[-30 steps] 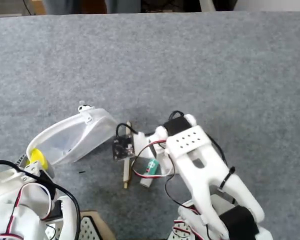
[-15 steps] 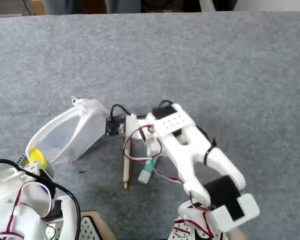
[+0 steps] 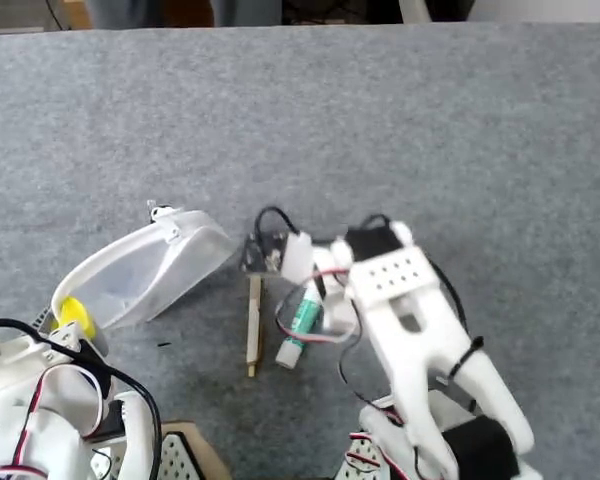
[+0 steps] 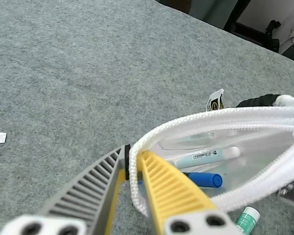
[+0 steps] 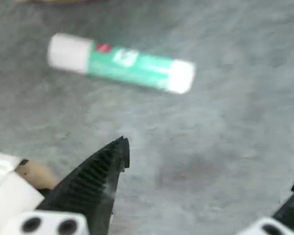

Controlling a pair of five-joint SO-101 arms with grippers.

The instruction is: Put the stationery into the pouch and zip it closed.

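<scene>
1 translucent pouch (image 4: 220, 117), zipper rim clenched in ribbed left pincer (image 4: 132, 152), right pincer (image 5: 210, 159) spread near cylindrical green glue stick (image 5: 120, 62)

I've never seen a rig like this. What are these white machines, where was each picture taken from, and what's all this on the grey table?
These are two robot arms at a grey table. One picture looks down from above; the other two come from cameras on each arm's wrist. The left gripper pinches the rim of a clear, unzipped pouch; a pale pen and a blue marker lie inside. The right gripper is open and empty, near a green glue stick. A thin wooden stick, probably a pencil, lies beside the glue stick.
</scene>
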